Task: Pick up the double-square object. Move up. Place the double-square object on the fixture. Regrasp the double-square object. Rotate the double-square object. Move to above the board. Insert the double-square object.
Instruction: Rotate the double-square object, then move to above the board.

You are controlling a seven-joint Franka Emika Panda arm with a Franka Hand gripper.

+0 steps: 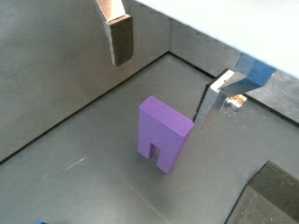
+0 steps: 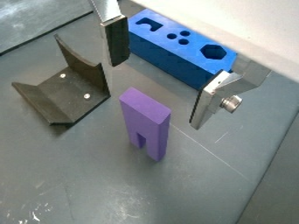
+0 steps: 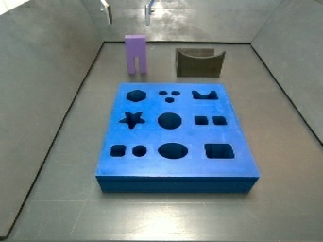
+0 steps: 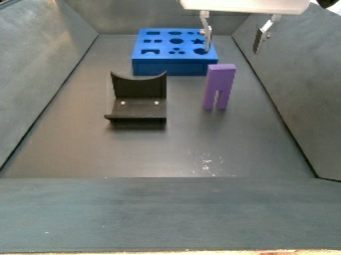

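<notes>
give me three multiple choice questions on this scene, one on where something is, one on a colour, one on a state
1. Where is the purple block?
A. upright on the floor
B. lying on the blue board
C. inside the dark holder

2. What colour is the board?
A. green
B. blue
C. red

3. How is the hand?
A. shut on the block
B. open above the block
C. resting on the board

Answers:
1 A, both side views show it standing on the floor, apart from the board and the dark holder.
2 B, blue in both side views.
3 B, both wrist views show the fingers spread wide, with the block below them untouched.
</notes>
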